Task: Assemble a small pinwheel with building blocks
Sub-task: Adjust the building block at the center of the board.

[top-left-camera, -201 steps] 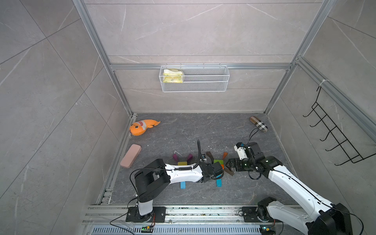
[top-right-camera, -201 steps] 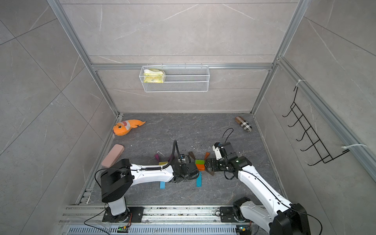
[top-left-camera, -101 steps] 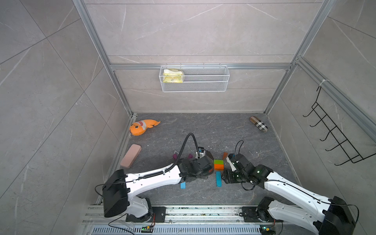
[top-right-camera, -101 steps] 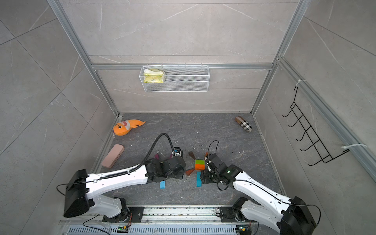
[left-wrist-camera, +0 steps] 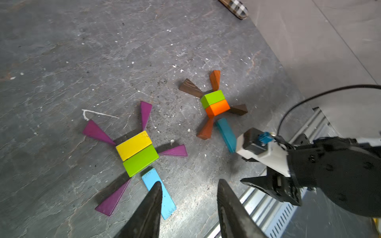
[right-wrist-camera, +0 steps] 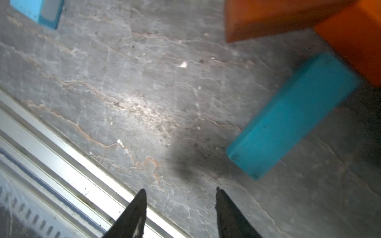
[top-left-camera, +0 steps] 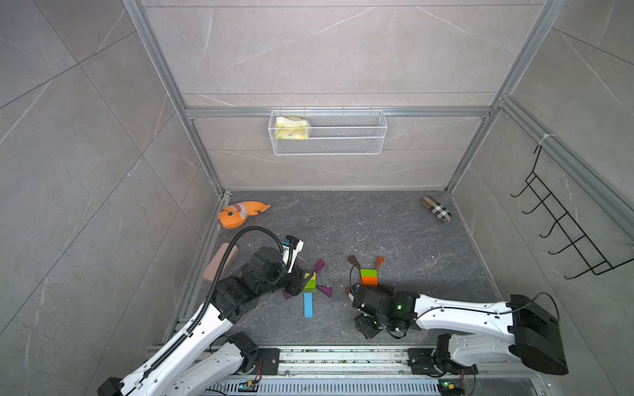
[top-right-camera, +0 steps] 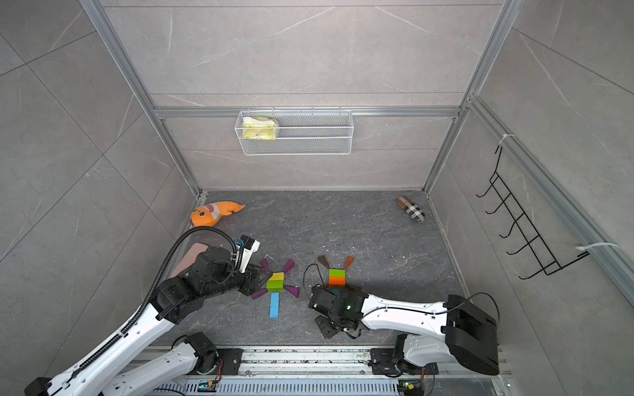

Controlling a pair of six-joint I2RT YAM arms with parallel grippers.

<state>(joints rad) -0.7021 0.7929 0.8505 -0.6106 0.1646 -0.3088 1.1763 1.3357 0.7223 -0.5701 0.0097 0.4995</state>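
Both arms reach in from bases at the near edge. The left arm [top-left-camera: 206, 322] climbs from the near left, folds at the elbow and points its wrist right; the left gripper [left-wrist-camera: 188, 197] tilts downward, jaws parted with nothing between them. The right arm [top-left-camera: 459, 310] stretches low and almost level toward the left, wrist dipped; the right gripper [right-wrist-camera: 180, 195] is likewise parted and empty. The two wrists sit near each other, not touching.

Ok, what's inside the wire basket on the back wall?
A yellow-and-white packet stands at the end of the wire basket on the left arm's side. Through the mesh no other item shows. Anything behind the packet itself is covered.
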